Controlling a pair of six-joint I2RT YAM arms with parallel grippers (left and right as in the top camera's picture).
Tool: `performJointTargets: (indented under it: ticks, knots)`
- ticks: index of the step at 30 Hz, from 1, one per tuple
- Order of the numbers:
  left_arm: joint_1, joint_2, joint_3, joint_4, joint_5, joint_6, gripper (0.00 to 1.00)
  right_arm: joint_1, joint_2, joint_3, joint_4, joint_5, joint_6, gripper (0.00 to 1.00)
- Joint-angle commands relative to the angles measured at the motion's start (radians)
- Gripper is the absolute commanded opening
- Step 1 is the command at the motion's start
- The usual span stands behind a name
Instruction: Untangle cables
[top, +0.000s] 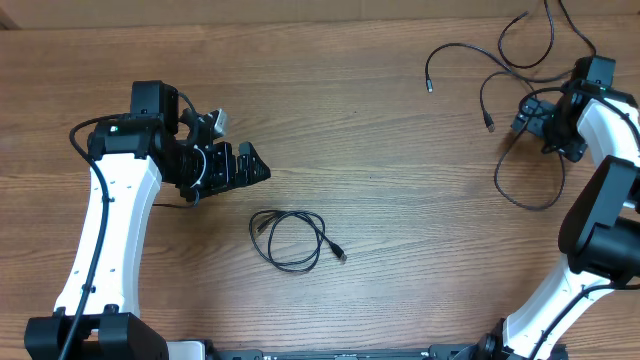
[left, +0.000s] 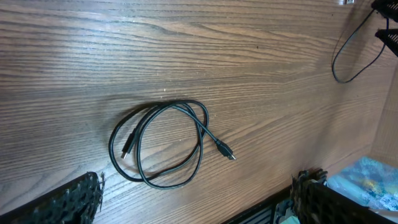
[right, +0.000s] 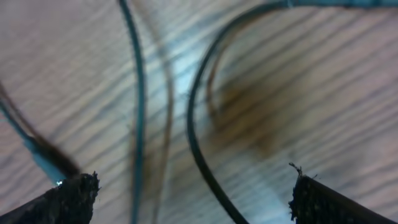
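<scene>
On wood-grain tbl (top: 400, 220), thin black cable (left: 201, 138) lies coiled in loops; L jaws & R jaws spread.

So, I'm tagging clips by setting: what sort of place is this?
Probably a robotics lab bench: the left arm and right arm flank a wooden table bearing a coiled cable and loose cables.

we see a table (top: 400, 220) of brown wood with plain grain and a soft sheen, thin black cables (left: 200, 143) in smooth, faintly glossy jackets, arm shells (top: 110, 230) of smooth white plastic, and matt black fingers (left: 68, 202) with a rough, pitted face.
</scene>
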Motion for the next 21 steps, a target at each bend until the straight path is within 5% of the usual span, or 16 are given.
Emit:
performJointTargets:
  ticks: [1,4,14,21]
  knots:
    - [0.000,0.000,0.001,0.001,0.001,-0.007,0.99,0.004,-0.003,-0.003,0.024,-0.062,-0.007,0.98]
    - [0.000,0.000,0.001,0.001,0.001,-0.008,0.99,0.004,-0.002,-0.003,0.037,-0.060,-0.005,0.88]
    - [0.000,0.000,0.001,0.001,0.001,-0.008,1.00,0.014,0.055,-0.004,0.049,-0.061,0.048,0.80]
    - [0.000,0.000,0.001,0.001,0.001,-0.008,1.00,0.018,0.059,-0.004,0.069,-0.061,0.049,0.43]
